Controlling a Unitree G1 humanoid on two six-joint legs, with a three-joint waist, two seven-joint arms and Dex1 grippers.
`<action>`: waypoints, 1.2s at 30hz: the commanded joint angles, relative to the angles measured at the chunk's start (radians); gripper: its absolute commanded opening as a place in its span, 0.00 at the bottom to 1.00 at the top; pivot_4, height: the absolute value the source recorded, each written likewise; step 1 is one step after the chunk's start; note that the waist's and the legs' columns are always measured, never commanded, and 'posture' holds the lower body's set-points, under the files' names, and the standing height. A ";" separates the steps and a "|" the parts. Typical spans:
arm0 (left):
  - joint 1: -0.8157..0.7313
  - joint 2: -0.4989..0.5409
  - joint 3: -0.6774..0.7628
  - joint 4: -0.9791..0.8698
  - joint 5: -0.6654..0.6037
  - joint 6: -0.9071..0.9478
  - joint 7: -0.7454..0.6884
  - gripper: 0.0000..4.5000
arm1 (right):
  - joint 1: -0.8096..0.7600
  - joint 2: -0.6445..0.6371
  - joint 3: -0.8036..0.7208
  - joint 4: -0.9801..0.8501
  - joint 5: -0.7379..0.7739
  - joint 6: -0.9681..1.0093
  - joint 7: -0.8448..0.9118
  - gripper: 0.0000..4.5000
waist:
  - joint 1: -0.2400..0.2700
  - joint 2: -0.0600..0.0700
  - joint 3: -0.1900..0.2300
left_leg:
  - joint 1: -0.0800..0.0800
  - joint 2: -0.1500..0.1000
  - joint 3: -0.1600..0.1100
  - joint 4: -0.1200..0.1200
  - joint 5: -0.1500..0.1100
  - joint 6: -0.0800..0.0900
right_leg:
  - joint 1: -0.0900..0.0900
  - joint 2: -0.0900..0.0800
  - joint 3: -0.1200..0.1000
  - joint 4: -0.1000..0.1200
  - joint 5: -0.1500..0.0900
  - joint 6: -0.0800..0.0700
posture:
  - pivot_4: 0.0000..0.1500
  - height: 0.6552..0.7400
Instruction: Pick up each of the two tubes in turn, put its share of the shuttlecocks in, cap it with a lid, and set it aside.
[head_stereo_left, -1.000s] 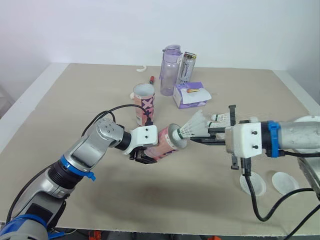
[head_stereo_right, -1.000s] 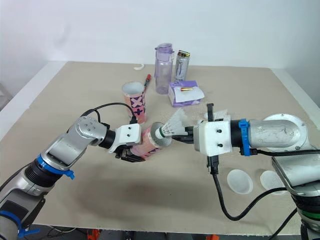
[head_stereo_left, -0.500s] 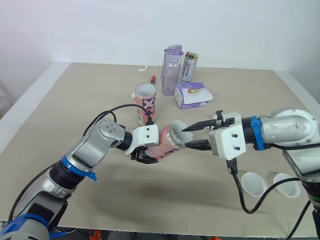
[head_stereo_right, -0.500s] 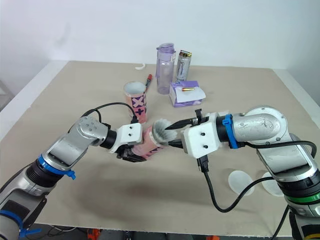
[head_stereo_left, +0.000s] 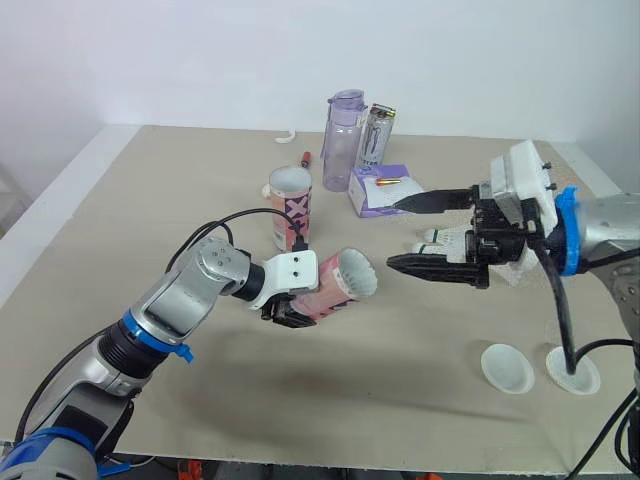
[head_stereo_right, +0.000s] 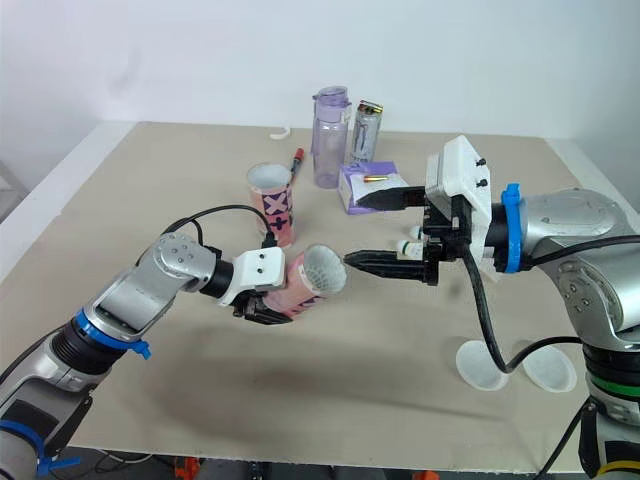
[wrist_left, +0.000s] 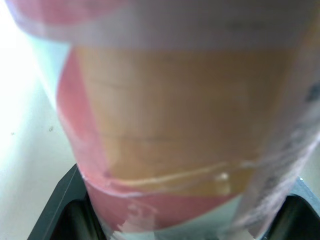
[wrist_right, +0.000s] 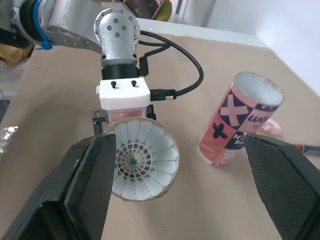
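My left gripper (head_stereo_left: 296, 306) is shut on a pink tube (head_stereo_left: 335, 285), held tilted above the table with its open mouth facing right. A white shuttlecock (wrist_right: 137, 161) sits inside that mouth, feathers outward. To the right of the mouth, and apart from it, my right gripper (head_stereo_left: 392, 234) stands open with nothing between its fingers. A second pink tube (head_stereo_left: 290, 208) stands upright behind the held one. More shuttlecocks (head_stereo_left: 440, 238) lie on the table behind the right gripper. Two white lids (head_stereo_left: 506, 367) (head_stereo_left: 572, 370) lie at the front right.
At the back of the table (head_stereo_left: 150, 220) stand a purple bottle (head_stereo_left: 341, 140), a can (head_stereo_left: 375, 135) and a purple box (head_stereo_left: 384, 190). A red pen (head_stereo_left: 304, 158) and a small white curved piece (head_stereo_left: 285, 137) lie nearby.
My right gripper pushed the shuttlecock into the held tube, opened, and drew back to the right, empty. The left arm and its tube stayed in place.
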 joint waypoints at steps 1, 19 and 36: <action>0.002 0.004 -0.042 0.034 0.016 -0.004 -0.020 0.67 | -0.068 -0.013 0.109 -0.005 -0.113 -0.069 0.053 0.51 | 0.000 0.000 0.000 | 0.000 0.000 0.000 0.000 0.000 0.000 | 0.000 0.000 0.000 0.000 0.000 0.000 | 1.00 1.00; -0.030 -0.018 -0.041 0.078 0.028 -0.018 -0.039 0.67 | -0.423 0.233 0.571 0.152 -0.577 -0.167 0.132 0.03 | -0.001 0.001 0.000 | -0.002 0.001 0.000 0.002 0.000 0.000 | -0.003 0.001 -0.002 0.000 0.001 -0.001 | 1.00 1.00; -0.003 -0.041 -0.015 0.077 0.026 -0.003 -0.017 0.67 | -0.489 0.376 0.643 0.229 -0.692 -0.160 0.200 0.03 | -0.004 0.000 0.000 | 0.004 0.002 -0.001 0.003 0.005 0.001 | -0.003 0.003 -0.003 0.013 0.001 -0.006 | 1.00 1.00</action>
